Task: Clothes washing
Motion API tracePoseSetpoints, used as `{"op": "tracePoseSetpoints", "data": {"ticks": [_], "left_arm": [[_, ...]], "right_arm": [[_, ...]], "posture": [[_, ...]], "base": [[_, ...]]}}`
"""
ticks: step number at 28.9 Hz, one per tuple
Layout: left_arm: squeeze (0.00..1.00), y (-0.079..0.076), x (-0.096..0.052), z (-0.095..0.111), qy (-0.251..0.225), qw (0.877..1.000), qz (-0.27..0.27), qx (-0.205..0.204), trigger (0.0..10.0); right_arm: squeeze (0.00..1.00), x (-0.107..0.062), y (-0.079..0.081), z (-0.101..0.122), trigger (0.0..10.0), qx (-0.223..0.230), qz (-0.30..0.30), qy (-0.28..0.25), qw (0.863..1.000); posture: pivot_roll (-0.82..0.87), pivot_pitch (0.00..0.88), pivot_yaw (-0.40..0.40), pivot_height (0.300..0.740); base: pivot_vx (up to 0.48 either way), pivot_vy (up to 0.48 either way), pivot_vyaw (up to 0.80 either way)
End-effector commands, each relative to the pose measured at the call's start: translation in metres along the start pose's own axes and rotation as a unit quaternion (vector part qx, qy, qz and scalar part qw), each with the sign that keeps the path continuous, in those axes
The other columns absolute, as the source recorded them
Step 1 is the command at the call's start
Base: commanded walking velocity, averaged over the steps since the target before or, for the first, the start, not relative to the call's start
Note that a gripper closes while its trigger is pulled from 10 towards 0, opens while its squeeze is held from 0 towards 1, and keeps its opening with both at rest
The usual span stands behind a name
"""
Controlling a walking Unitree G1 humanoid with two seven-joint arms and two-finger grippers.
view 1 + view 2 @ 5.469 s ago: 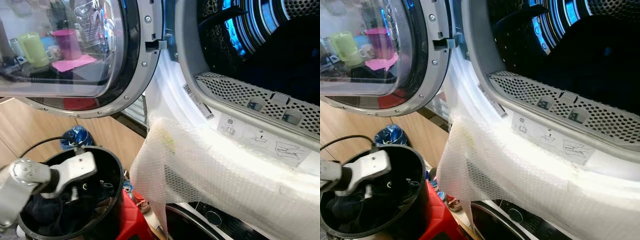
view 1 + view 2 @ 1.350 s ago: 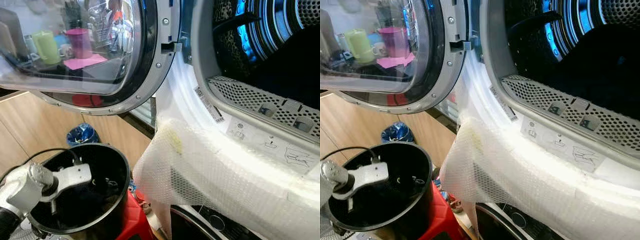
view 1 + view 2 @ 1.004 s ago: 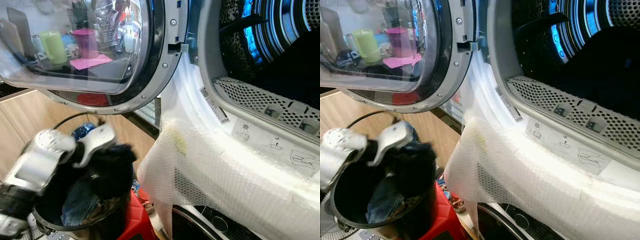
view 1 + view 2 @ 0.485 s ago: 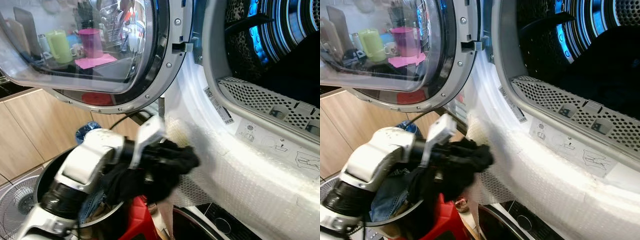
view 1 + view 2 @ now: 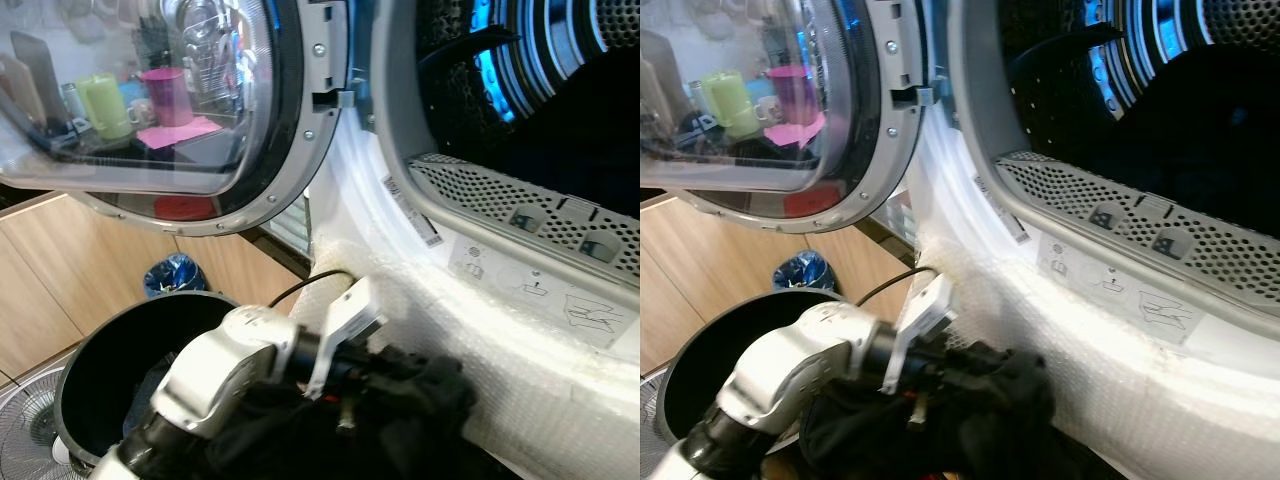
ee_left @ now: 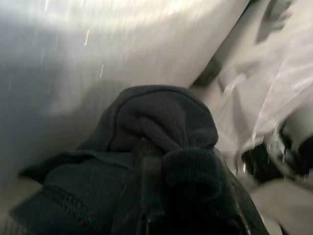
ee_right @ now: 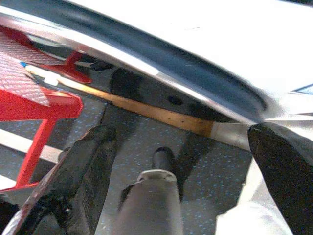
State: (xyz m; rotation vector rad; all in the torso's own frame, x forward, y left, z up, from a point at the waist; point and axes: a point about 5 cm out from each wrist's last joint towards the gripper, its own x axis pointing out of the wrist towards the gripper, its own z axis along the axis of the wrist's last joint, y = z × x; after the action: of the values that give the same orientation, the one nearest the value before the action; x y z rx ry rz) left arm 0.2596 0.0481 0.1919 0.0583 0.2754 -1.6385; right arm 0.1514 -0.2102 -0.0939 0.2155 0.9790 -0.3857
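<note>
My left gripper (image 5: pixel 368 384) is shut on a bundle of dark clothes (image 5: pixel 425 398), its fingers buried in the cloth. The bundle hangs against the bubble-wrapped front (image 5: pixel 560 400) of the washing machine, below the open drum (image 5: pixel 560 110). The left wrist view shows the same dark knit cloth (image 6: pixel 166 142) bunched close before the white wrapped panel. The black bucket (image 5: pixel 105 350) stands at lower left behind the arm, with some cloth left inside. My right gripper (image 7: pixel 188 147) hangs open low over the speckled floor.
The round glass door (image 5: pixel 180 100) stands swung open to the left. Below it are wooden cabinets (image 5: pixel 60 270), a blue bag (image 5: pixel 172 275) and a fan grille (image 5: pixel 25 440). A red stool (image 7: pixel 34 103) stands beside the right gripper.
My left arm has lifted the dark clothes out of the bucket and carried them right, up against the machine's wrapped front. The view has shifted slightly.
</note>
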Motion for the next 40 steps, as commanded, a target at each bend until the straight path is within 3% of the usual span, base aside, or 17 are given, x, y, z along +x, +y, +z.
{"op": "tracePoseSetpoints", "data": {"ticks": [1, 2, 3, 4, 5, 6, 10, 13, 21, 26, 29, 34, 37, 39, 40], "left_arm": [[0.00, -0.005, -0.002, -0.001, 0.013, 1.000, -0.003, 0.016, 0.0], [0.00, -0.006, -0.005, -0.008, 0.032, 0.999, 0.003, 0.014, 0.0], [0.00, -0.005, -0.010, -0.033, 0.115, 0.993, 0.021, 0.032, 0.0], [0.00, -0.005, -0.012, -0.042, 0.144, 0.988, 0.025, 0.039, 0.0], [0.00, -0.005, -0.012, -0.042, 0.144, 0.988, 0.025, 0.039, 0.0], [0.00, -0.008, -0.013, -0.057, 0.189, 0.980, 0.011, 0.055, 0.0], [0.00, -0.021, 0.006, -0.062, 0.158, 0.986, -0.046, 0.027, 0.0], [0.00, -0.026, 0.026, -0.055, 0.127, 0.988, -0.077, 0.036, 0.0], [0.00, -0.026, 0.050, -0.030, 0.041, 0.995, -0.089, 0.036, 0.0], [0.00, -0.024, 0.052, -0.020, -0.022, 0.997, -0.074, 0.019, 0.0], [0.00, -0.022, 0.051, -0.018, -0.037, 0.997, -0.064, 0.010, 0.0], [0.00, -0.018, 0.044, -0.028, -0.015, 0.999, -0.044, 0.025, 0.0], [0.00, -0.016, 0.038, -0.033, -0.013, 0.999, -0.034, 0.013, 0.0], [0.00, -0.012, 0.024, -0.048, 0.032, 0.999, -0.012, 0.020, 0.0], [0.00, -0.012, 0.024, -0.048, 0.032, 0.999, -0.012, 0.020, 0.0]], "right_arm": [[0.00, -0.001, -0.001, -0.003, 10.0, -0.004, 0.003, 0.001, 1.000], [0.00, -0.001, -0.003, -0.003, 10.0, -0.006, 0.002, 0.001, 1.000], [0.00, -0.001, -0.007, -0.004, 10.0, -0.006, -0.004, 0.002, 1.000], [0.00, -0.001, -0.008, -0.004, 10.0, -0.005, -0.006, 0.002, 1.000], [0.00, -0.001, -0.008, -0.004, 10.0, -0.005, -0.006, 0.002, 1.000], [0.00, -0.001, -0.007, -0.003, 10.0, -0.006, -0.006, 0.000, 1.000], [0.00, 0.000, -0.006, 0.005, 10.0, -0.001, -0.009, -0.014, 1.000], [0.00, 0.001, -0.005, 0.010, 10.0, -0.006, -0.010, -0.023, 1.000], [0.00, 0.001, -0.011, 0.017, 10.0, -0.002, -0.025, -0.041, 0.999], [0.00, 0.001, -0.013, 0.017, 10.0, 0.002, -0.032, -0.048, 0.998], [0.00, 0.001, -0.014, 0.018, 10.0, 0.003, -0.035, -0.054, 0.998], [0.00, 0.000, -0.019, 0.024, 10.0, 0.007, -0.045, -0.071, 0.996], [0.00, 0.000, -0.023, 0.028, 10.0, 0.004, -0.052, -0.080, 0.995], [0.00, 0.000, -0.031, 0.034, 10.0, 0.007, -0.065, -0.094, 0.993], [0.00, 0.000, -0.031, 0.034, 10.0, 0.007, -0.065, -0.094, 0.993]], "posture": [[0.18, 0.014, 0.024, 0.740], [0.18, 0.015, 0.022, 0.740], [0.19, 0.020, 0.015, 0.740], [0.19, 0.020, 0.015, 0.740], [0.19, 0.020, 0.015, 0.740], [0.19, 0.022, 0.011, 0.740], [0.18, 0.023, 0.011, 0.740], [0.18, 0.022, 0.010, 0.740], [0.16, 0.025, 0.009, 0.740], [0.16, 0.031, 0.009, 0.740], [0.16, 0.031, 0.009, 0.740], [0.16, 0.035, 0.006, 0.740], [0.15, 0.035, 0.009, 0.740], [0.15, 0.035, 0.009, 0.740], [0.15, 0.035, 0.009, 0.740]], "base": [[0.000, 0.000, 0.00], [0.000, 0.000, 0.00], [0.000, 0.000, 0.00], [0.000, 0.000, 0.00], [0.000, 0.000, 0.00], [0.000, 0.000, 0.00], [0.000, 0.000, 0.00], [0.000, 0.000, 0.00], [0.000, 0.000, 0.00], [0.000, 0.000, 0.00], [0.000, 0.000, 0.00], [0.000, 0.000, 0.00], [0.000, 0.000, 0.00], [0.000, 0.000, 0.00], [0.000, 0.000, 0.00]]}}
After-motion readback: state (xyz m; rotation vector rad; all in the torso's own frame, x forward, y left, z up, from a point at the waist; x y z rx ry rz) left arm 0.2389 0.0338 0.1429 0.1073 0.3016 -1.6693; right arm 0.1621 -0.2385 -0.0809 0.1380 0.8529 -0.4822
